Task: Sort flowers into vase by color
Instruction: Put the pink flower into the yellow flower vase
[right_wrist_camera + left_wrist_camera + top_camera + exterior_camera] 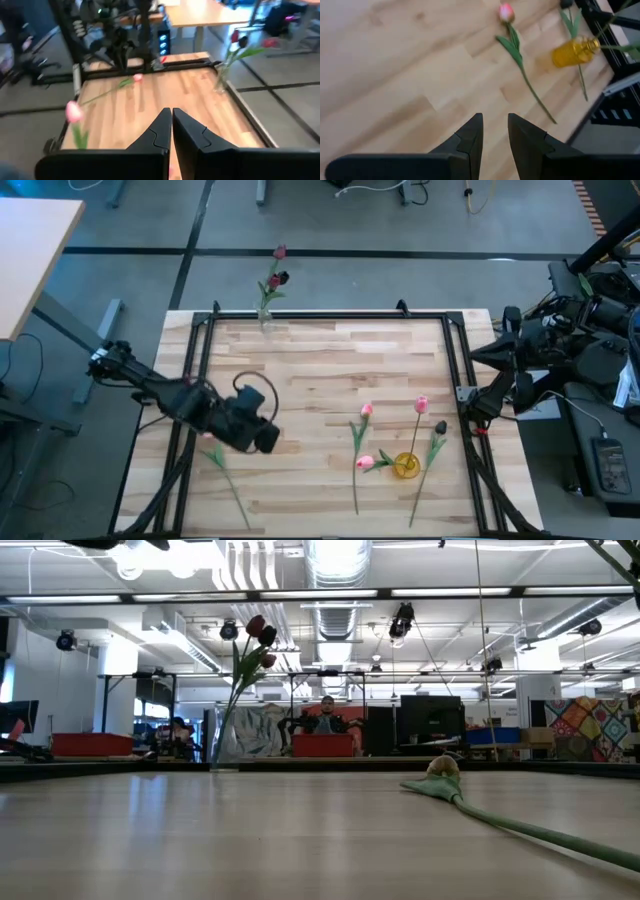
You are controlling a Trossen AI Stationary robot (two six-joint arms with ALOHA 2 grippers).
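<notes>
My left gripper [268, 438] [495, 122] hovers open over the table's near left part and holds nothing. A green-stemmed flower [228, 480] lies beside it, its head end under the arm. Right of centre lie a pink tulip [367, 410] [506, 11] and a dark maroon one [440, 427]. A small yellow vase [405, 465] [572, 51] stands among them with a pink tulip [422, 402] leaning out of it. A clear vase [265, 315] [222, 740] at the far edge holds maroon tulips [276, 280] [258, 635]. My right gripper [171, 115] moves, shut, over the right edge.
A black frame [330, 315] runs round the wooden table top. The table's middle and far left parts [300, 370] are bare wood. In the low view one flower [440, 768] lies near the camera, its stem running off right. A person [327, 712] sits in the room behind.
</notes>
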